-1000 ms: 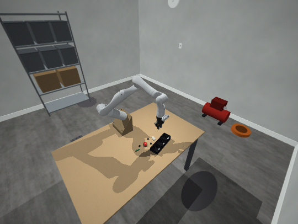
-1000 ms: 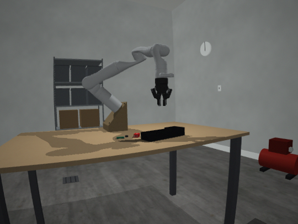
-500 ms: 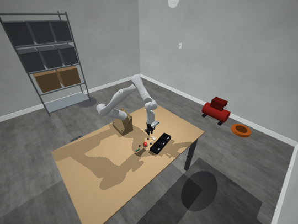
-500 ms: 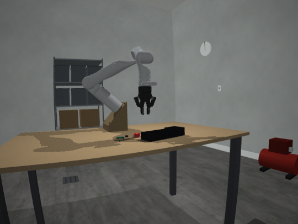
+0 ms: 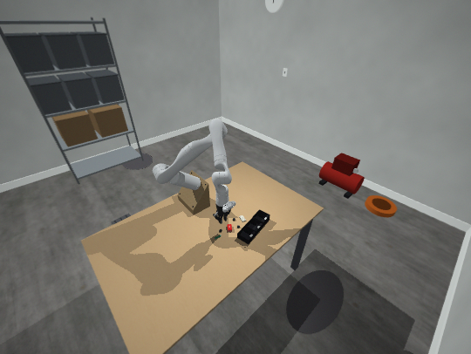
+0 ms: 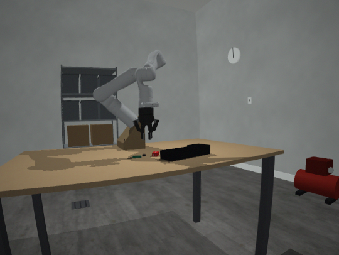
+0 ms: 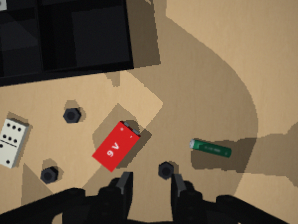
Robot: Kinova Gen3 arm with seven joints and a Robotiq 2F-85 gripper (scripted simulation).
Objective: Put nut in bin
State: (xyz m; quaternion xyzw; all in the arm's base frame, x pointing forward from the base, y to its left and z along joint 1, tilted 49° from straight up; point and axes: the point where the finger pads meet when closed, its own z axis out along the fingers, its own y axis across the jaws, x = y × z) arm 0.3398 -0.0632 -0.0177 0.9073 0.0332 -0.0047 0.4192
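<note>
Three dark nuts lie on the table in the wrist view: one point(image 7: 165, 169) just ahead of my right finger, one point(image 7: 72, 115) near the bin, one point(image 7: 49, 174) at the lower left. The black three-compartment bin point(image 7: 65, 37) fills the upper left; its letters are out of view. It also shows in the top view point(image 5: 254, 226) and the exterior view point(image 6: 185, 152). My gripper point(image 7: 151, 185) point(image 6: 146, 133) is partly open and empty. It hangs above the table over the small parts, pointing down.
A red 9V battery point(image 7: 116, 145) lies between the nuts. A green AA battery point(image 7: 210, 148) lies to the right, a white domino point(image 7: 10, 141) at the left edge. A wooden arm base block point(image 5: 194, 197) stands behind the gripper.
</note>
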